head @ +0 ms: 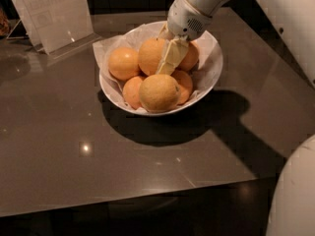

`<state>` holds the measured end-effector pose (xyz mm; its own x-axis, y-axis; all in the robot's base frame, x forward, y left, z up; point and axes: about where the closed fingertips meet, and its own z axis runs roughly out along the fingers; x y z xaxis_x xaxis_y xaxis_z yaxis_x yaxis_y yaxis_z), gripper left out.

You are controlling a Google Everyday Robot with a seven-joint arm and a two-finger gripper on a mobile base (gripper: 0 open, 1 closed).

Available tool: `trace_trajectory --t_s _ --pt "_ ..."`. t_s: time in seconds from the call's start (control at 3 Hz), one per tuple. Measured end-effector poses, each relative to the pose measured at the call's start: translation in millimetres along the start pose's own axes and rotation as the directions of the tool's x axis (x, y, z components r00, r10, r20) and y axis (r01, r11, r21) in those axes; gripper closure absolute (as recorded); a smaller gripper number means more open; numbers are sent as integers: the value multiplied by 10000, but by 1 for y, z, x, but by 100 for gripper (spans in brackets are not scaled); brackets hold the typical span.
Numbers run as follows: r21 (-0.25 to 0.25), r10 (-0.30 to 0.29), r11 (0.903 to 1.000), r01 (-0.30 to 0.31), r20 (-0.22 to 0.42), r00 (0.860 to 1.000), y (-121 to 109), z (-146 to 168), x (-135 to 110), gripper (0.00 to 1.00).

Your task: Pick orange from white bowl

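Note:
The white bowl point(212, 65) lined with crinkled white paper stands on the dark table and holds several orange fruits. The large deep-orange orange point(150, 54) sits at the top middle of the pile. My gripper point(170, 57) reaches down into the bowl from the upper right and rests against the right side of that orange, between it and a smaller orange point(191, 57). A large paler yellow-tinged fruit point(158, 92) lies at the bowl's front. Smaller oranges lie at the left point(123, 63) and lower in the pile.
A clear plastic sign holder point(54, 14) stands at the back left of the grey table point(74, 156). The robot's white body point(295, 191) fills the lower right corner, and its arm point(280, 14) crosses the upper right.

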<state>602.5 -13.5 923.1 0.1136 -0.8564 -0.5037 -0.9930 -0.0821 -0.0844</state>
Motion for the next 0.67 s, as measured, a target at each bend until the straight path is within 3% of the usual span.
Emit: trace_trajectory --t_s 0.33,0.67 --pt "3 -2 10000 2 -1 10000 0 -1 -1 93" --pt "959 -366 9948 337 285 9989 18 -29 -8 100"
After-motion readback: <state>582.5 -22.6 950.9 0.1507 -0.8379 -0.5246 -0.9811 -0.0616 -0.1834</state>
